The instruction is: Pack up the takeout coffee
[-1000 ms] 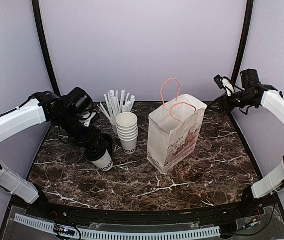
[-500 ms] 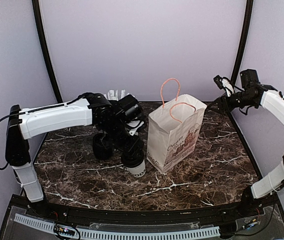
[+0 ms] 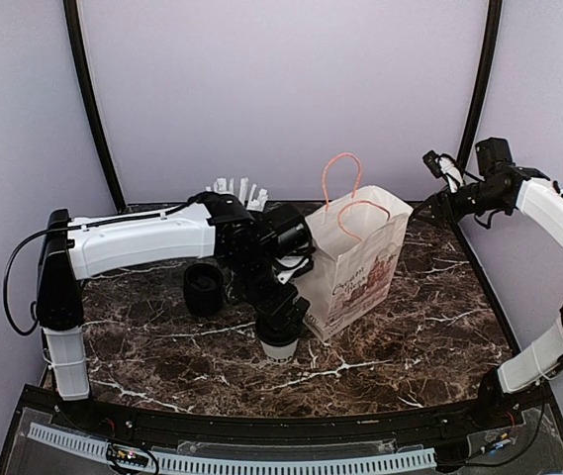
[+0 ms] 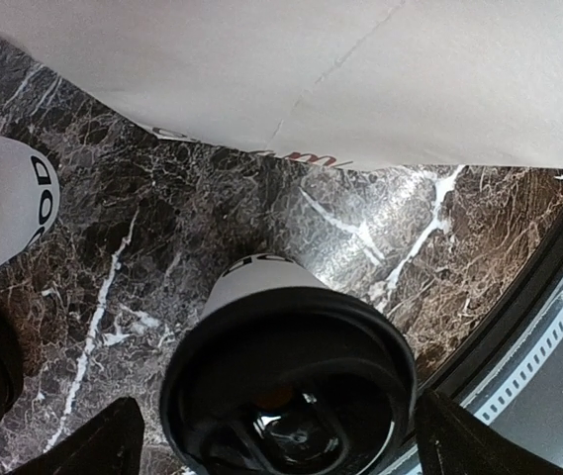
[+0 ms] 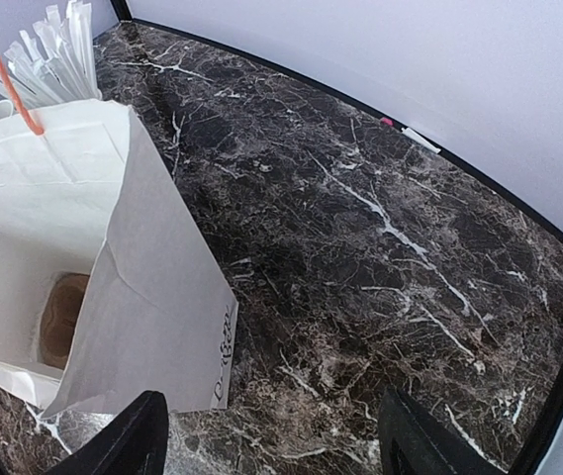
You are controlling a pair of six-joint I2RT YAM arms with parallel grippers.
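The coffee cup (image 4: 253,289), likely light, crushable paper under a slick lid (image 4: 291,396), wants gentle mid-wall holding between the wide-apart fingers (image 4: 113,443) of the left claw (image 4: 286,440).

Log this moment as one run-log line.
left gripper: open, astride takeout coffee | takeout coffee: upright on table, beside paper bag, not packed | right gripper: open, empty
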